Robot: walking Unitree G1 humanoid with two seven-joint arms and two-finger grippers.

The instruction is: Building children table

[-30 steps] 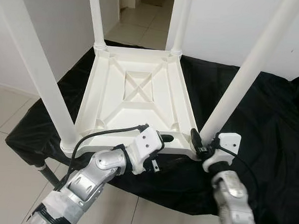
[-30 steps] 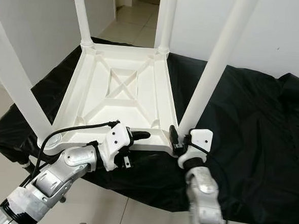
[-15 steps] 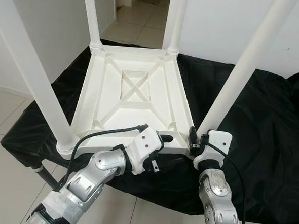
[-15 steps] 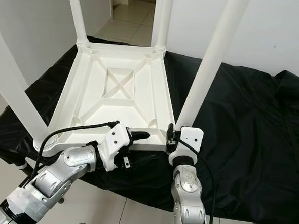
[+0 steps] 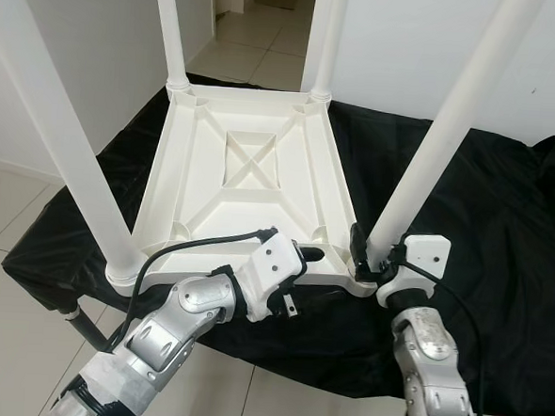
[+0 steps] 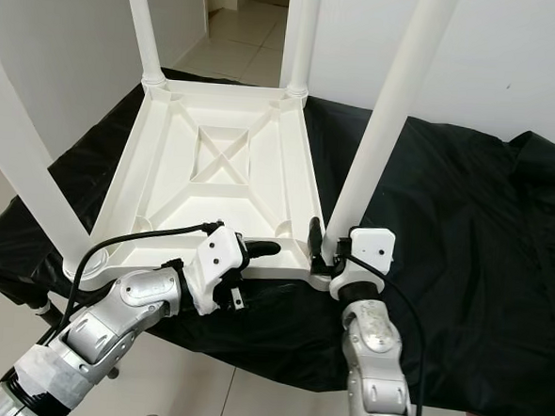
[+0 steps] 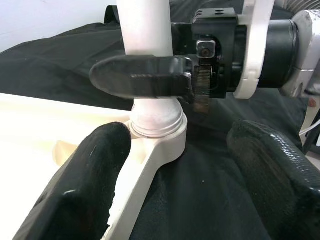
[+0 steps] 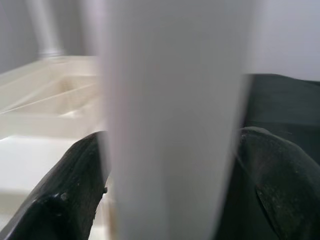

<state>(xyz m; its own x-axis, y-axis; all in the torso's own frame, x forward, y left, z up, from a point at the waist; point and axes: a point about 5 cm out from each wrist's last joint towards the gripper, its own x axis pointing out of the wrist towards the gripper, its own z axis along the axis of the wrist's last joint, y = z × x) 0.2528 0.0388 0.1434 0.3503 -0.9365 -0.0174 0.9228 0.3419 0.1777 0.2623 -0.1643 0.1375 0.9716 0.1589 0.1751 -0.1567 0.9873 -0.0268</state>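
From my head, the white children's table lies upside down on the black-draped desk, legs up. My right tool is open around the near right leg at its socket. In my left wrist view, my left tool hangs released beside that corner. In my right wrist view, my fingers flank the leg.
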